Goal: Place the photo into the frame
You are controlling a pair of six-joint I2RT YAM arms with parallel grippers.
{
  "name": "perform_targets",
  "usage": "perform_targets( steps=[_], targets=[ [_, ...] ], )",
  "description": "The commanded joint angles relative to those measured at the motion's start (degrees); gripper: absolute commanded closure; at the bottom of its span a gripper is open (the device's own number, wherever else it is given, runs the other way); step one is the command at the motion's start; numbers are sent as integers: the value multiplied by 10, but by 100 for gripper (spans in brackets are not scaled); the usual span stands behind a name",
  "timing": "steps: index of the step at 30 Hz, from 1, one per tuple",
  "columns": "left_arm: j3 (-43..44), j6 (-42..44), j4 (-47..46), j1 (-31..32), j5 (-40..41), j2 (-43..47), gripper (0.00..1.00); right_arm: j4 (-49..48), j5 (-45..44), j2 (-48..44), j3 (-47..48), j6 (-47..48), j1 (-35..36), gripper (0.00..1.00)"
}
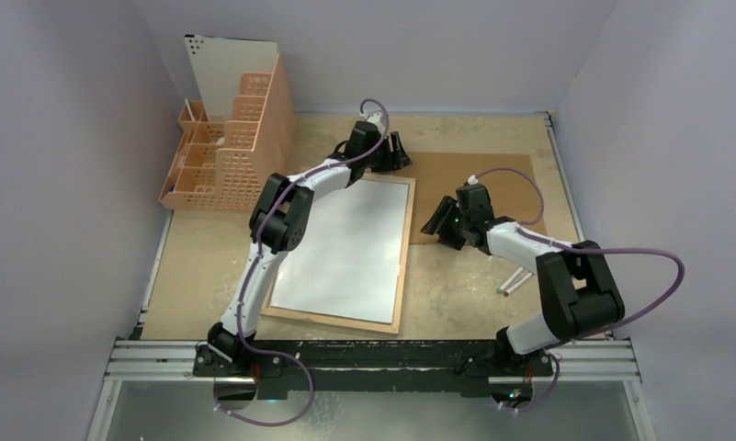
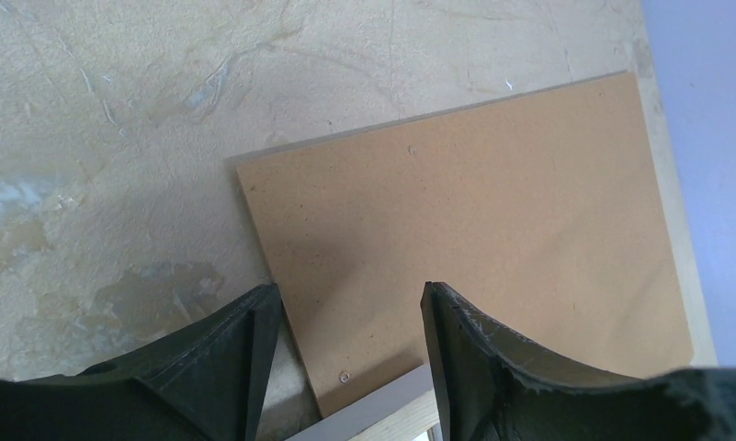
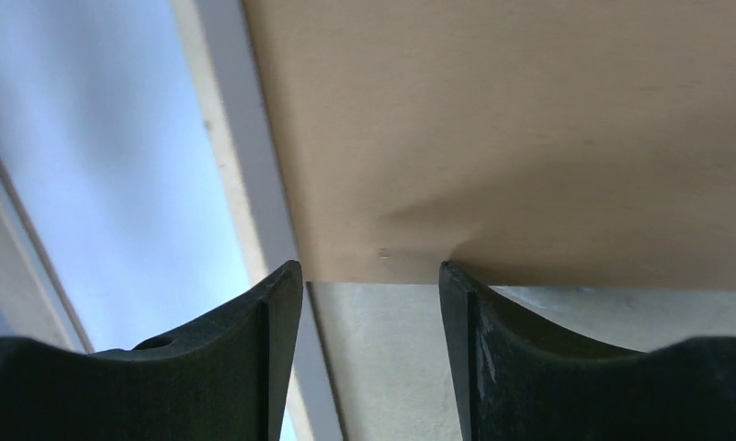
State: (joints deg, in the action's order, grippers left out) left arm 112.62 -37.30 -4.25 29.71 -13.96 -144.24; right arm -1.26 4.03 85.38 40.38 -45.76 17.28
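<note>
The frame point(image 1: 402, 276) lies flat mid-table, its light wood back rim up. A white sheet point(image 1: 345, 243) fills the rim; it looks like the photo's plain reverse, with no picture side showing. My left gripper point(image 1: 393, 152) is open and empty, just past the frame's far right corner point(image 2: 382, 418), over the edge of the brown hardboard backing sheet point(image 2: 474, 239). My right gripper point(image 1: 440, 223) is open and empty at the hardboard's near left corner point(image 3: 529, 138), beside the frame's right rim point(image 3: 254, 184). Nothing sits between either pair of fingers.
The hardboard point(image 1: 492, 188) lies flat at the back right, beside the frame. A peach plastic organizer point(image 1: 231, 147) holding a white board stands at the back left. Two white pens point(image 1: 515, 282) lie near my right arm. Walls enclose the table.
</note>
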Motion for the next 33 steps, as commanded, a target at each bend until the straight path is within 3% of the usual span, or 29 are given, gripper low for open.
perform_targets(
  steps=[1,6,15,28,33],
  targets=[
    [-3,-26,-7,7,-31,-14,40,-54,83,28,22,25,24,40],
    [-1,-38,-7,7,-24,-17,40,-89,116,72,37,15,43,38],
    [22,-79,-36,8,-87,-40,39,-162,162,130,79,25,69,58],
    [43,-185,-133,8,-174,-90,39,-247,168,199,116,51,74,54],
    [41,-185,-135,8,-158,-89,39,-237,148,193,113,68,74,51]
  ],
)
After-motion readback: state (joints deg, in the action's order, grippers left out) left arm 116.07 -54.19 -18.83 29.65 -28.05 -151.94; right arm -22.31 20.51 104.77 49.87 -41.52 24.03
